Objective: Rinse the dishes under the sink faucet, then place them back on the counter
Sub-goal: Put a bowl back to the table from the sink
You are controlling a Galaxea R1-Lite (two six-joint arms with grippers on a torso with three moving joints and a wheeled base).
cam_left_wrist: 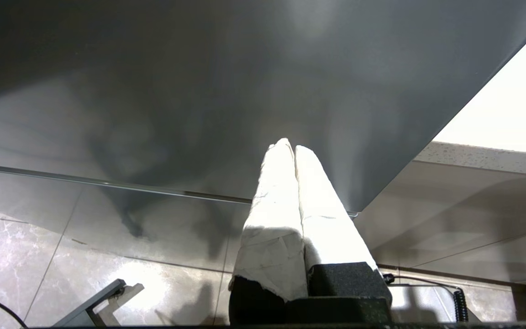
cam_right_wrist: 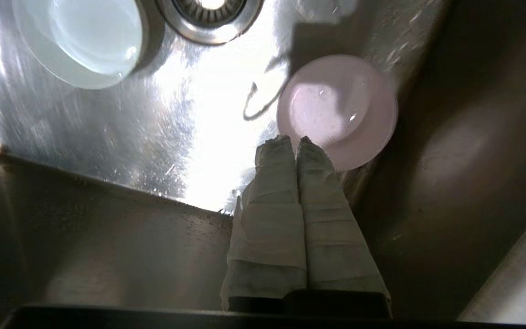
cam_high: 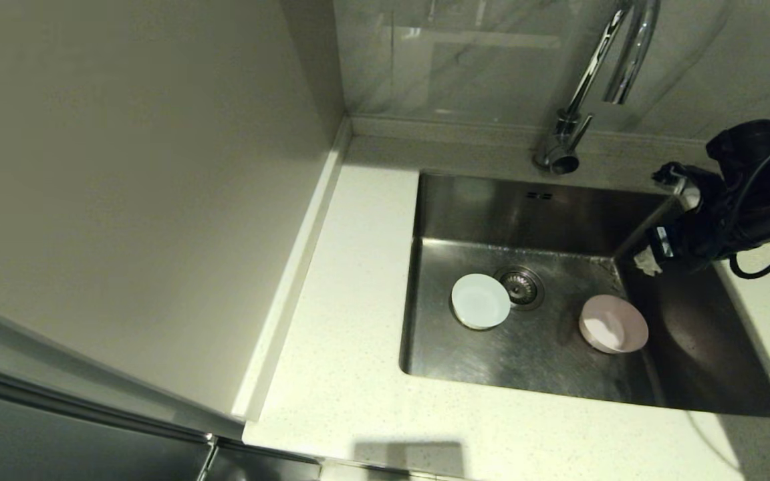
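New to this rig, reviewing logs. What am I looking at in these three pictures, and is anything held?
It is a two-armed robot at a kitchen sink. The head view looks down from the robot's head; the other two come from cameras on each wrist, behind the jaws.

In the head view, the steel sink is set in a white counter, with a chrome faucet behind it. Two bowls sit on the sink floor: a white bowl beside the drain and a pink bowl further right.

The right gripper hangs over the sink near the pink bowl, jaws together, holding nothing. The left gripper is parked off to the side, away from the sink, also closed and empty.
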